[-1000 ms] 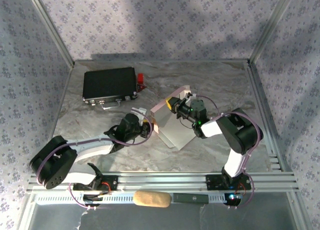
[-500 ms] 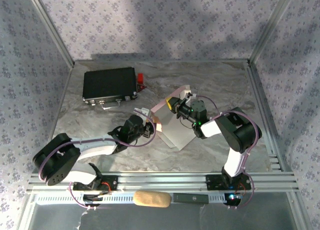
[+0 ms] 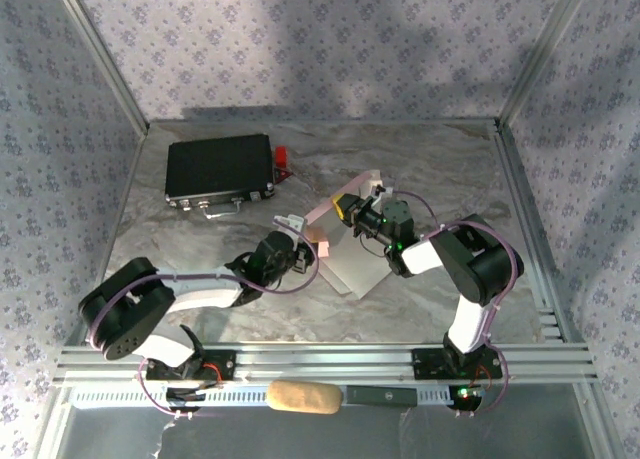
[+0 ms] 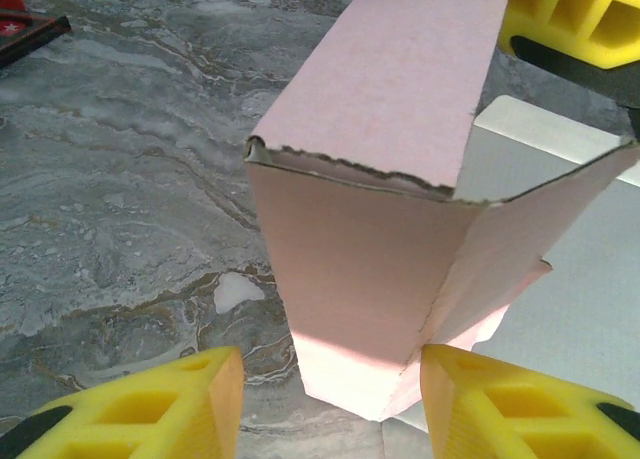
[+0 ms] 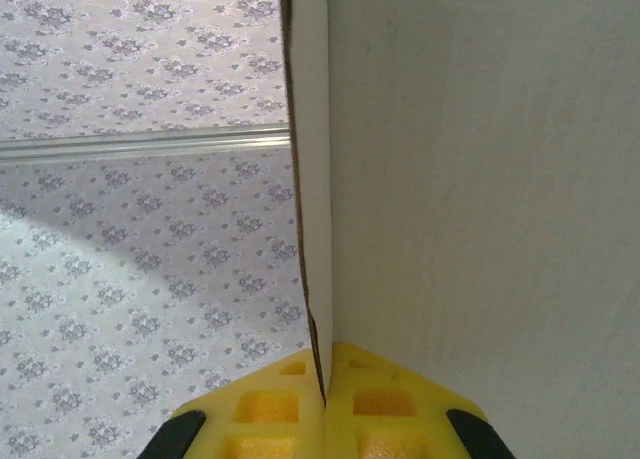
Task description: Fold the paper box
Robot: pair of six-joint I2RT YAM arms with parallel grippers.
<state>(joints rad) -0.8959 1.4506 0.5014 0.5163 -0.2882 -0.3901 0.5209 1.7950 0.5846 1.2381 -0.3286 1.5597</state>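
Two grippers meet at the paper box (image 3: 350, 264), which lies near the middle of the marbled table (image 3: 440, 169), its whitish inside up and one pink flap raised along its far-left edge. Well to the left of the box and farther back sits a closed black case (image 3: 220, 169) with a handle on its near side, and a small red object (image 3: 283, 159) touches the case's right end. Just left of the box, the left gripper (image 3: 305, 247) reaches in low; its yellow fingers (image 4: 160, 409) stand apart, straddling the folded pink corner (image 4: 380, 159) without pinching it. At the box's far edge the right gripper (image 3: 343, 207) has its pads pressed together on the thin card, seen edge-on from its wrist (image 5: 325, 379), where the whitish panel (image 5: 480, 179) blocks everything to the right. Nearer than the box, by the arms' bases, lies a tan oblong pad (image 3: 302, 397).
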